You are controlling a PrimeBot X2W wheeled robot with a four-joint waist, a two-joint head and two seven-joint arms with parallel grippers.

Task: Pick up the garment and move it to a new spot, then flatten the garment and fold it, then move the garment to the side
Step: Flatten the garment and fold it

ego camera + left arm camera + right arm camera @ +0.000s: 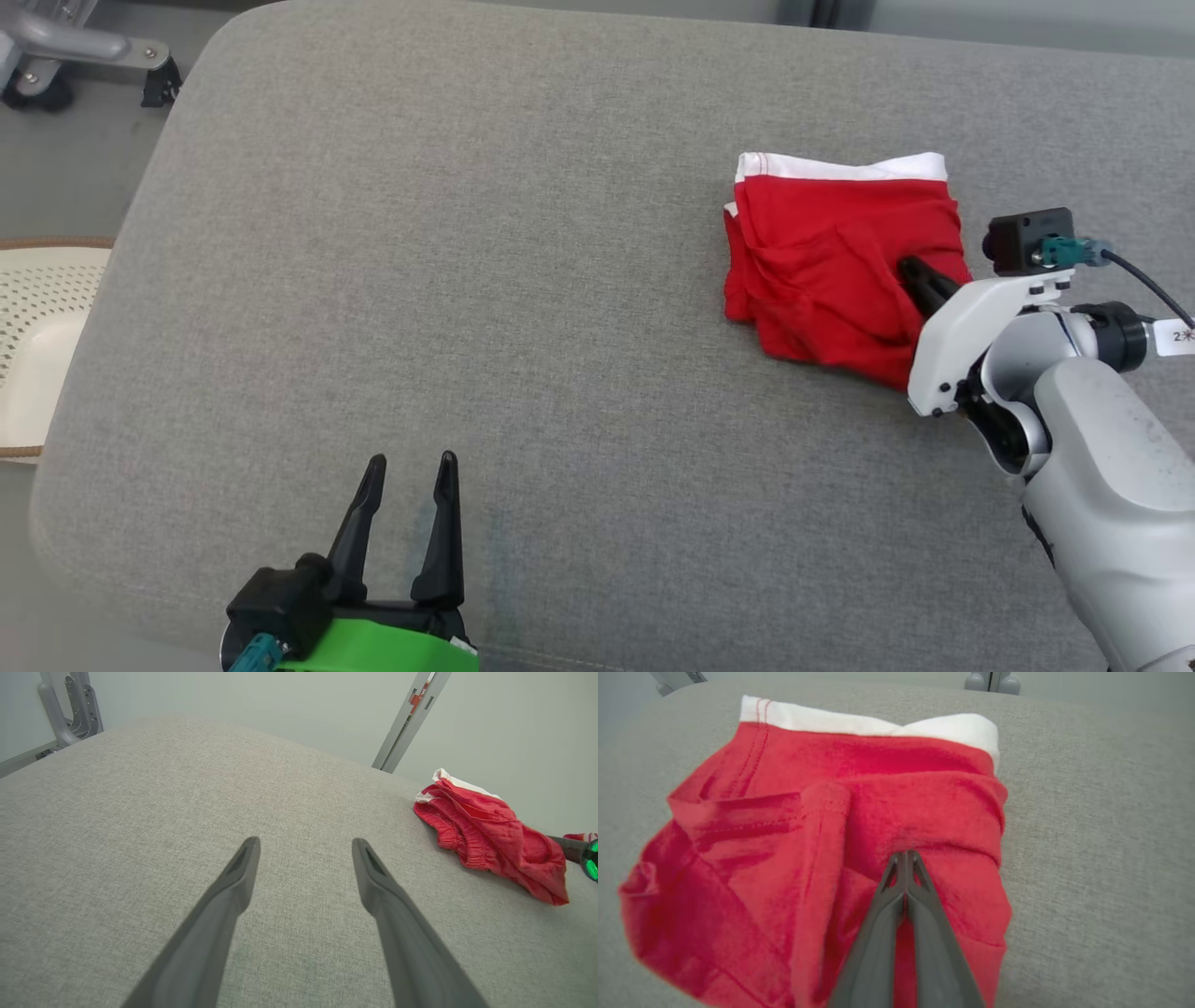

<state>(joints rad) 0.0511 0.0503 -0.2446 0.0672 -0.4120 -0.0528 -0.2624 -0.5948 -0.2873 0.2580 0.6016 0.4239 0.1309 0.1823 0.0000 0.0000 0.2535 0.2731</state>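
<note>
Head view: red boxer shorts [822,271] lie roughly folded at far right of the grey cushion [467,280], R gripper [913,273] on them. L gripper [409,460] hangs by the near edge.

L wrist view: jaws wide apart, empty.

R wrist view: jaws pinched shut on a red fold, prob. gripping.

Fold mostly done; finishing it and set aside left. Wheeled metal frame [56,56] on the floor behind.

Work surface: grey woven cushion [467,327] with rounded corners and an even texture. Off its far left corner, on the grey floor [75,177], stands a grey metal chair base [65,47] with black castors. Left of the cushion is a cream perforated object [37,317] with a brown rim, partly cut off; identity unclear. Left wrist view: a slanted grey metal post [411,718] beyond the cushion, pale wall [233,695] behind it.
</note>
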